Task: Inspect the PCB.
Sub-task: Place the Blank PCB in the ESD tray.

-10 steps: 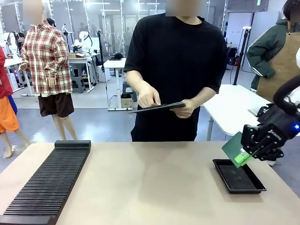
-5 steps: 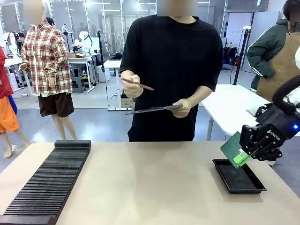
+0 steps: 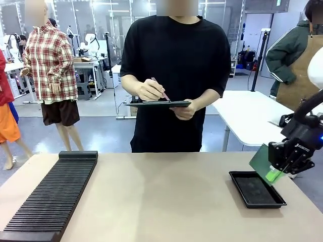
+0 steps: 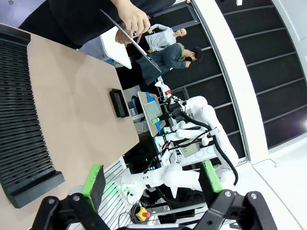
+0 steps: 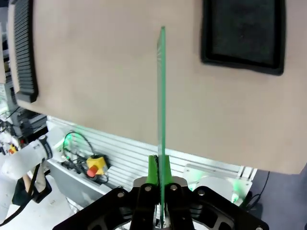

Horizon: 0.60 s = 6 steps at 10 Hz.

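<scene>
The PCB [image 3: 260,160] is a thin green board held tilted in the air above the far end of the black tray [image 3: 255,189]. My right gripper [image 3: 276,174] is shut on its lower edge at the table's right side. In the right wrist view the PCB [image 5: 161,91] stands edge-on, rising from the closed green pads of the right gripper [image 5: 160,166]. My left gripper [image 4: 152,178] is open with nothing between its fingers, high above the table and looking across it.
A long black slotted rack [image 3: 53,194] lies along the left of the table [image 3: 161,201]. Across the table a person holds a dark clipboard [image 3: 159,104] and a pen [image 3: 159,90] over it. The black tray [image 5: 243,32] and the rack [image 5: 23,48] lie below the right wrist.
My right gripper has carried the PCB a little to the right and down. The person has lifted the pen and set it back onto the clipboard.
</scene>
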### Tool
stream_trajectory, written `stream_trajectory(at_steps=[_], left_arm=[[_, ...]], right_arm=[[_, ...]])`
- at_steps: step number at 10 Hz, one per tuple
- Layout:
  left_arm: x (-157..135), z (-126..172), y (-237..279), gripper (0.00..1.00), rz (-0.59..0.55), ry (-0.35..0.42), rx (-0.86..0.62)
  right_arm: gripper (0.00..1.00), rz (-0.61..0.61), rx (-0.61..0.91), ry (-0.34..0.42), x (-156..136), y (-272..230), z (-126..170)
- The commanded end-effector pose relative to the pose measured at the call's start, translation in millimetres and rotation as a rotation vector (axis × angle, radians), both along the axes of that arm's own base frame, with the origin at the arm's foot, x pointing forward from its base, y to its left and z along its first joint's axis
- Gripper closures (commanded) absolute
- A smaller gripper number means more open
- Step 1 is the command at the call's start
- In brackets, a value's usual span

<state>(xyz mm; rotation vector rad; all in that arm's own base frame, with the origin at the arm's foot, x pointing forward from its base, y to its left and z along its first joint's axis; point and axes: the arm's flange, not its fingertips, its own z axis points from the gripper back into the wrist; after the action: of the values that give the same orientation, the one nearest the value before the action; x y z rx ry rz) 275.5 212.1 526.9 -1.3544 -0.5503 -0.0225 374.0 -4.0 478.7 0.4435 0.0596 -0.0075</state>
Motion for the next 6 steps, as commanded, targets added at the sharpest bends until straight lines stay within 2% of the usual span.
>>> stream_trajectory(at_steps=[1,6], left_arm=[[-1,1,-2,0.00,-0.007,-0.009,0.003],[-1,1,-2,0.00,-0.007,-0.009,0.003]], right_arm=[[0.97,-0.039,-0.069,0.005,35,-2,-25],[0.97,-0.041,-0.146,-0.030,96,1,-82]])
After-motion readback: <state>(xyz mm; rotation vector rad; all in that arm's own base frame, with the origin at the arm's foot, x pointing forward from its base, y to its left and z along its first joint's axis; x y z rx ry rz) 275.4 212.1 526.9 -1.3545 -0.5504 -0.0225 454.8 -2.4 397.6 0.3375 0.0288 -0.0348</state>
